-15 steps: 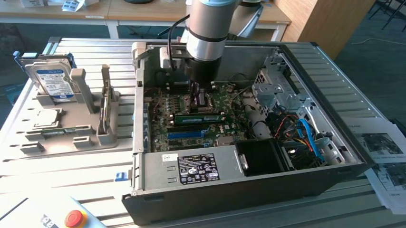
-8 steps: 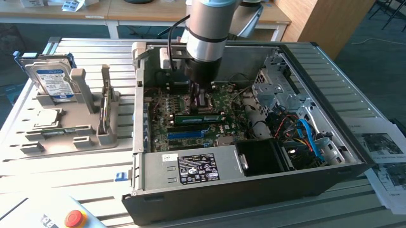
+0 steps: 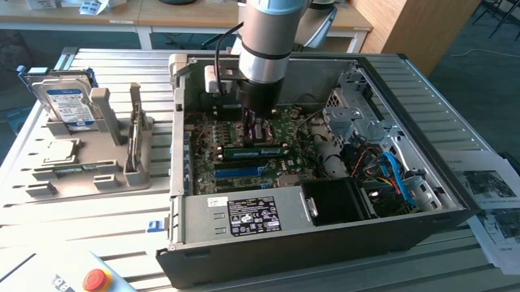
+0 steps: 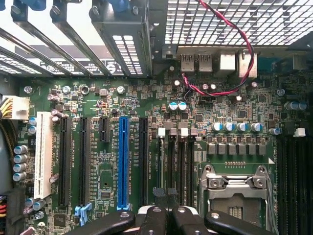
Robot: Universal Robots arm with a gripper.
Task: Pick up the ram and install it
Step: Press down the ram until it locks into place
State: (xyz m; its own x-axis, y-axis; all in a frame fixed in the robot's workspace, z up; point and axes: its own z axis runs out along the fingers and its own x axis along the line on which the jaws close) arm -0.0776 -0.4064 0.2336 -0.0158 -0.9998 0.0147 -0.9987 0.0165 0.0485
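Green, flat ram (image 3: 253,152) stands edgewise on the motherboard (image 4: 107,161) beneath black metal fingers (image 4: 166,218) pressed together.

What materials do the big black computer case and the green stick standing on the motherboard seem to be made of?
The big black computer case looks like painted sheet metal: thin folded edges, bare grey metal inside. The narrow green stick, the ram, looks like matte fibreglass circuit board with a white paper label. The green motherboard looks alike, carrying glossy plastic slots.
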